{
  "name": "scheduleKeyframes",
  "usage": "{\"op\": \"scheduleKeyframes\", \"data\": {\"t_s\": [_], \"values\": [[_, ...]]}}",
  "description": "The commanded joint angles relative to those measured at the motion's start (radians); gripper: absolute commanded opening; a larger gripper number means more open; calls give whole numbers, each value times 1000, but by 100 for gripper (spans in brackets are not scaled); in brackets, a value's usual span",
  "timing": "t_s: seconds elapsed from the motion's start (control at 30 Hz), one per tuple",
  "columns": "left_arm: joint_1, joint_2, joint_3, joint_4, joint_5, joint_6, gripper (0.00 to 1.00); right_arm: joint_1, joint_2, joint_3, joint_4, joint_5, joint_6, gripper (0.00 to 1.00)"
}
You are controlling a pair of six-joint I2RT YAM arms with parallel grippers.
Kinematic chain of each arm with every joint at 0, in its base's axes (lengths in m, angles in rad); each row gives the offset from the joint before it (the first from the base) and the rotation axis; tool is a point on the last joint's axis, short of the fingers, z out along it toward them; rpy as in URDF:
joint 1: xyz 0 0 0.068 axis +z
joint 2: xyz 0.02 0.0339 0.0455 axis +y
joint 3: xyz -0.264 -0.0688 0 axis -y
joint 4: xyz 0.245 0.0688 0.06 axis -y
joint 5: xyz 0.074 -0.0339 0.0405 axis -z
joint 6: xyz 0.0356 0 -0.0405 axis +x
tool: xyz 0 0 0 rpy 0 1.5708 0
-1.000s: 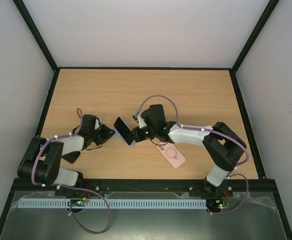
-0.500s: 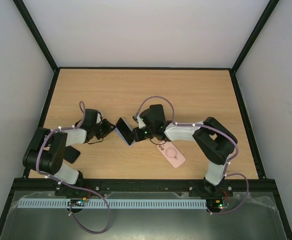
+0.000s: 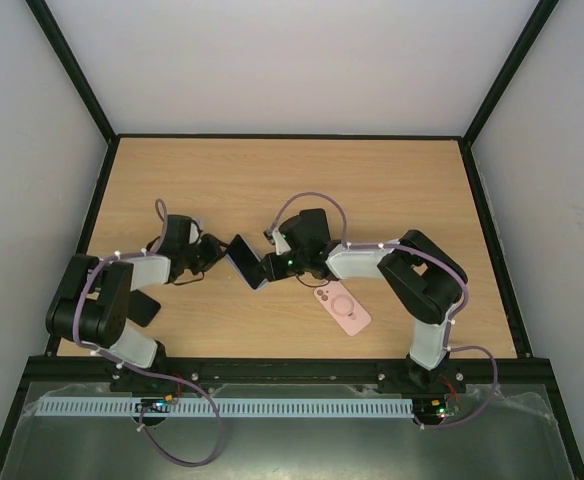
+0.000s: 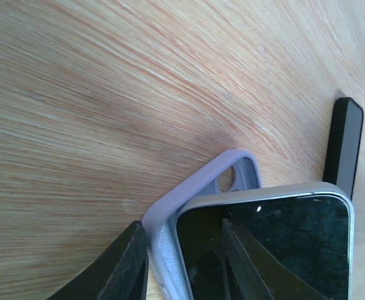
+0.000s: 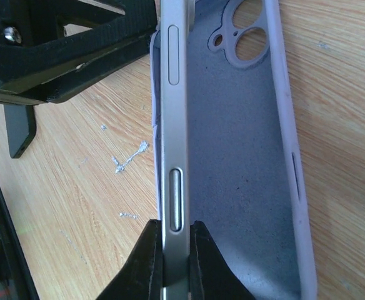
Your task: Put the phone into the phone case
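1. Right gripper pinches the phone across its faces, on edge in the lavender case, mid-table.
2. Left gripper straddles the case's corner; grip unclear.
3. The phone is likely stiff, slick and glass-faced, so pinch the flat faces gently.

No text, brand, number or sign is legible on the phone or phone case.

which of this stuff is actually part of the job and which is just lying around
Job: phone, lilac case, right gripper pinching the phone, left gripper at the lilac case.
Lying about: pink case, dark flat thing.
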Motion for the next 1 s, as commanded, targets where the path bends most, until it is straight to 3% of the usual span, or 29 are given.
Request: {"op": "scheduleKeyframes", "data": {"t_s": [0.0,0.27,0.5,0.97], "values": [[5,-41,5,44,43,17,35,10,23,-9,-91,-51,42,2],[5,-85,-71,37,50,15,43,12,50,-23,-47,-124,81,2],[2,-55,-143,96,61,8,43,12,59,-49,-3,-205,113,2],[-5,-10,-146,248,160,1,39,12,147,-52,29,-296,111,2]]}}
